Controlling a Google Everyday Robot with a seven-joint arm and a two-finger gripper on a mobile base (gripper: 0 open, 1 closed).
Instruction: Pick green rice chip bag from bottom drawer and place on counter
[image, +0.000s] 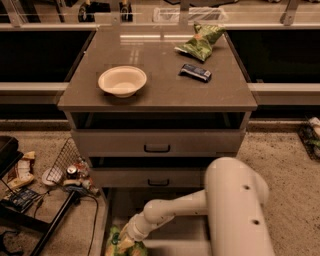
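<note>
The green rice chip bag (116, 245) is held in my gripper at the front left of the open bottom drawer (172, 234), at the lower edge of the view; only part of it shows. My gripper (126, 240) is down in the drawer at the end of the white arm, holding the bag and partly covering it. The counter (165, 95) is above, over the drawers.
On the counter are a white bowl (122, 81), a dark blue bar (195, 72) and an olive-green bag (200, 42). Two closed drawer fronts with black handles (157, 148) sit above the open drawer. A wire basket with clutter (70, 169) stands on the floor at left.
</note>
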